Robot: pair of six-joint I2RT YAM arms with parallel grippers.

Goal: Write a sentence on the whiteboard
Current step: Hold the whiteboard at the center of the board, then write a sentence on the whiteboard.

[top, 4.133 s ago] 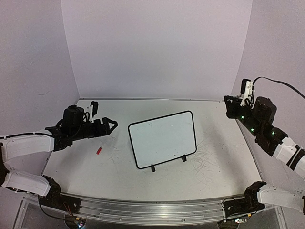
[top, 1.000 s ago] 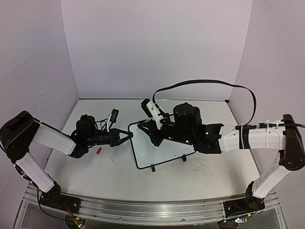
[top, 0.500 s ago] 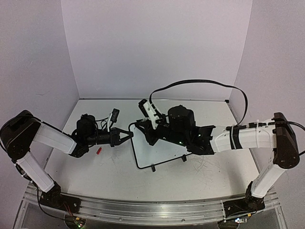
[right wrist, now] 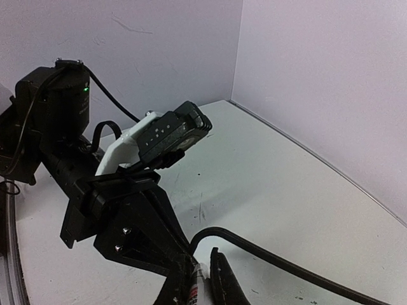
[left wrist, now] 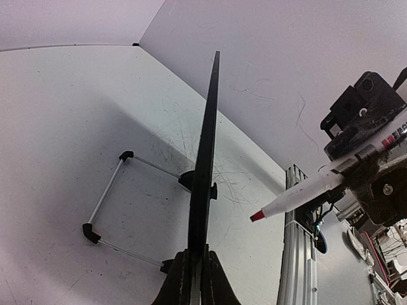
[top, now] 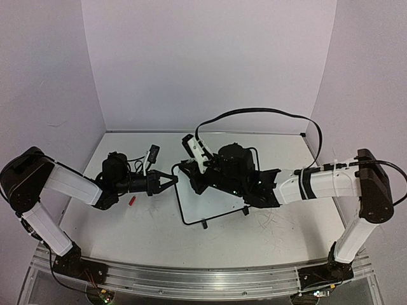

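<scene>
Pale lilac walls are seen on three sides of a scratched grey table (top: pixel 152 235). The whiteboard (top: pixel 213 202) is located at the centre of the top view, resting on small black feet at its lower edge, and its upper portion is covered by the right arm. The left gripper (top: pixel 173 180) is extended from the left of the frame to the board's left edge. In the left wrist view the board (left wrist: pixel 206 159) is presented edge-on, and the left gripper (left wrist: pixel 197 270) is closed on that thin edge at the bottom centre of the frame. A wire stand (left wrist: pixel 108 190) with black end caps is visible on the table at the lower left of that view. The right gripper (top: pixel 189 173) is positioned over the board's upper left corner, just beside the left gripper. Its jaws (right wrist: pixel 202 283) are closed on a marker (right wrist: pixel 194 289), of which only a short section is shown there. In the left wrist view the marker (left wrist: pixel 299 192) is seen at the right of the frame, its red tip directed toward the board's face but apart from it. A small red cap (top: pixel 132 200) lies on the table below the left gripper. A black cable (top: pixel 254 111) is arched above the right arm.
</scene>
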